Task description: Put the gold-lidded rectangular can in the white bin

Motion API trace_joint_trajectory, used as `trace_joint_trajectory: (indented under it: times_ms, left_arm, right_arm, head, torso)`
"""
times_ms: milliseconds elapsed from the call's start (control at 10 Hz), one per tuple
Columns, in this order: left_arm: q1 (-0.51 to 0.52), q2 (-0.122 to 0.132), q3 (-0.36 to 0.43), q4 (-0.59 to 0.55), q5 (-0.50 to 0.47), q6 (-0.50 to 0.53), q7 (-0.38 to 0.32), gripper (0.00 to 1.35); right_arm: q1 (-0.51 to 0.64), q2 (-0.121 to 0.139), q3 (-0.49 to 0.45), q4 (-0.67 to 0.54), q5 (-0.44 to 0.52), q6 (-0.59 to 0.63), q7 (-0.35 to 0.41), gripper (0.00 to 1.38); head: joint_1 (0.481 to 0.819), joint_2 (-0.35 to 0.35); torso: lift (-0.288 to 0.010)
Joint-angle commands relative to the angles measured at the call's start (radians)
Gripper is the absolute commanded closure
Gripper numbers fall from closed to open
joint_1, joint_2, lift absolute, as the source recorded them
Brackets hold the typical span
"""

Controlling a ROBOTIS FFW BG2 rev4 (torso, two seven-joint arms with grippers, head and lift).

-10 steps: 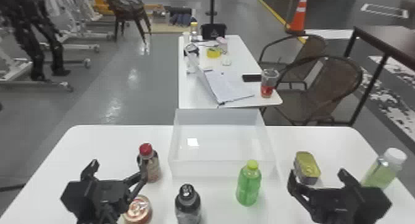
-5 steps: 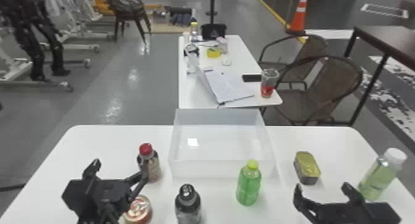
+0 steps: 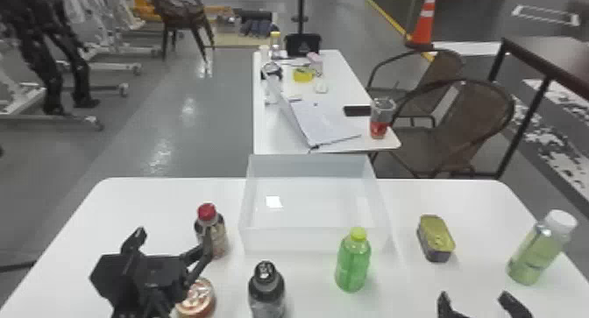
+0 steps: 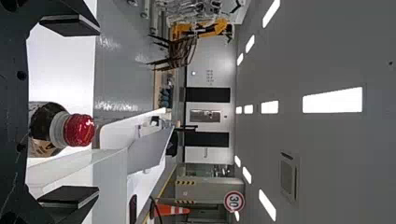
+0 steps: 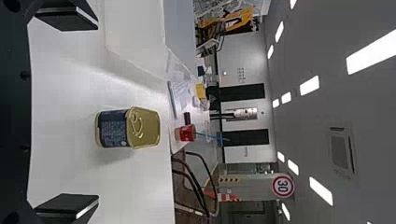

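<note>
The gold-lidded rectangular can stands on the table to the right of the white bin. My right gripper is at the front edge of the head view, open, nearer than the can and apart from it. In the right wrist view the can lies beyond the open right gripper, between the lines of its two fingers. My left gripper is parked at the table's left, open, near the red-capped bottle; in its wrist view the left gripper has its fingers wide apart.
A red-capped bottle, a round tin and a dark bottle stand left of centre. The green bottle is just before the bin's front wall. A pale green bottle stands at the far right.
My right gripper has drawn back from beside the can toward the front edge and slightly right. The can, the bin and the left gripper look practically unmoved.
</note>
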Motion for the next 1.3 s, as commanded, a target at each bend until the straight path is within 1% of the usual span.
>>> trace_joint_trajectory:
  times_ms: [0, 100, 300, 400, 500, 600, 700, 1000, 1200]
  left_arm:
    - [0.001, -0.003, 0.001, 0.000, 0.003, 0.002, 0.000, 0.10]
    - [0.001, -0.005, 0.002, 0.000, 0.004, 0.003, -0.004, 0.10]
    - [0.003, -0.013, 0.008, 0.001, 0.006, 0.003, -0.010, 0.10]
    - [0.003, -0.014, 0.010, 0.001, 0.006, 0.003, -0.014, 0.10]
    - [0.003, -0.014, 0.011, 0.001, 0.006, 0.003, -0.019, 0.10]
    - [0.001, -0.014, 0.011, 0.001, 0.006, 0.003, -0.022, 0.10]
    - [0.001, -0.016, 0.011, 0.001, 0.006, 0.002, -0.022, 0.10]
    - [0.007, -0.029, 0.024, 0.001, 0.004, -0.003, -0.030, 0.10]
    - [0.006, -0.028, 0.025, 0.001, 0.000, -0.027, -0.031, 0.10]
  right_arm:
    - [-0.011, -0.005, -0.026, 0.044, 0.000, -0.007, 0.004, 0.00]
    - [-0.021, -0.012, -0.040, 0.069, 0.000, -0.010, 0.012, 0.00]
    - [-0.061, -0.037, -0.057, 0.133, -0.018, -0.007, 0.034, 0.00]
    - [-0.087, -0.054, -0.057, 0.159, -0.028, 0.014, 0.043, 0.00]
    - [-0.120, -0.061, -0.057, 0.191, -0.028, 0.030, 0.066, 0.00]
    - [-0.147, -0.063, -0.057, 0.218, -0.028, 0.034, 0.087, 0.01]
    - [-0.156, -0.063, -0.057, 0.227, -0.025, 0.034, 0.090, 0.01]
    - [-0.199, -0.052, -0.056, 0.280, -0.025, 0.034, 0.095, 0.12]
    - [-0.241, -0.052, -0.057, 0.316, 0.001, 0.034, 0.095, 0.12]
  head:
    - [0.549, 0.000]
    - [0.549, 0.000]
    - [0.549, 0.000]
    - [0.549, 0.000]
    - [0.549, 0.000]
    - [0.549, 0.000]
    - [0.549, 0.000]
    - [0.549, 0.000]
    - [0.549, 0.000]
  torso:
    - [-0.100]
    - [-0.100]
    - [-0.100]
    - [-0.100]
    - [-0.100]
    - [-0.100]
    - [-0.100]
    - [-0.100]
    - [-0.100]
